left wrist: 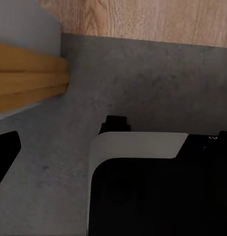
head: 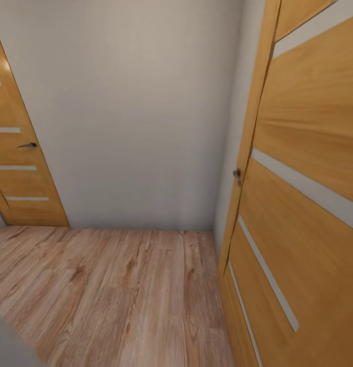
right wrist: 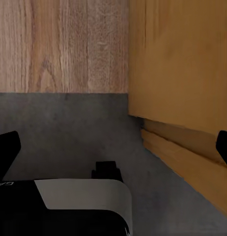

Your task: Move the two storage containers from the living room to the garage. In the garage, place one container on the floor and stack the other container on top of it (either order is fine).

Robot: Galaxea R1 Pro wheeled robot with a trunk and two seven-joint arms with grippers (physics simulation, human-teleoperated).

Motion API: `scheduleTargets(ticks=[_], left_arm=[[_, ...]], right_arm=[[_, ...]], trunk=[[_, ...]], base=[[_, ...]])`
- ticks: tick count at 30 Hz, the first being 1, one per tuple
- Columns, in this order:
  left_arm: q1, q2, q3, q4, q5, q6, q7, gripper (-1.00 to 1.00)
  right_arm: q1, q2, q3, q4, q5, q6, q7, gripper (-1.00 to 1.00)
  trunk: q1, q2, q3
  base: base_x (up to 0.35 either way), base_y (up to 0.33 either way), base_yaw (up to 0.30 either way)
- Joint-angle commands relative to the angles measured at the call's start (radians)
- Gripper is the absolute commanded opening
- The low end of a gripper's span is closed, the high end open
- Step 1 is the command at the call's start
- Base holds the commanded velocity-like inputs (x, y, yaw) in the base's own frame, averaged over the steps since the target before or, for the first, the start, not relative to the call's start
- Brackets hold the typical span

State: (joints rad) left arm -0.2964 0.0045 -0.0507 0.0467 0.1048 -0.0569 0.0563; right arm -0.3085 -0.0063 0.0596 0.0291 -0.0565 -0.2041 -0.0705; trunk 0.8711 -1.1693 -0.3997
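Open door [head: 303,204] at frame right, second door [head: 21,168] upper left, plank floor [head: 110,290] below. Both grippers' finger state: open.

Light wood-plank floor [head: 110,295] meets mottled grey concrete floor [left wrist: 143,83] at a doorway threshold.

Open plank floor ahead, hemmed by 2 doors and a wall

The wood-plank floor [head: 110,290] lies bare up to the grey wall [head: 140,112], which closes the way ahead. An open wooden door [head: 303,204] stands close on the right, its leaf jutting alongside the path. A closed door [head: 21,168] blocks the left. Below the wrists, concrete floor [left wrist: 143,83] meets the planks beside the door frame [right wrist: 187,147].
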Motion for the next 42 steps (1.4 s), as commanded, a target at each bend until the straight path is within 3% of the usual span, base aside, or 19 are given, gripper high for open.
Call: scheduleTargets(ticks=[1,22,42], left_arm=[[-0.001,0.000,-0.006,0.004,0.010,-0.006,0.000,1.00],[-0.001,0.000,-0.006,0.004,0.010,-0.006,0.000,1.00],[-0.002,-0.001,-0.006,0.004,0.010,-0.006,0.000,1.00]], right_arm=[[-0.001,0.000,0.006,0.003,-0.006,-0.006,-0.002,1.00],[-0.001,0.000,0.006,0.003,-0.005,-0.005,-0.002,1.00],[-0.001,0.000,0.007,0.003,-0.001,-0.005,-0.002,1.00]], trunk=[[0.001,-0.001,-0.001],[0.001,-0.001,-0.001],[0.001,-0.001,-0.001]], base=[[0.296,0.000,-0.011],[0.327,0.000,-0.001],[0.023,0.000,0.000]])
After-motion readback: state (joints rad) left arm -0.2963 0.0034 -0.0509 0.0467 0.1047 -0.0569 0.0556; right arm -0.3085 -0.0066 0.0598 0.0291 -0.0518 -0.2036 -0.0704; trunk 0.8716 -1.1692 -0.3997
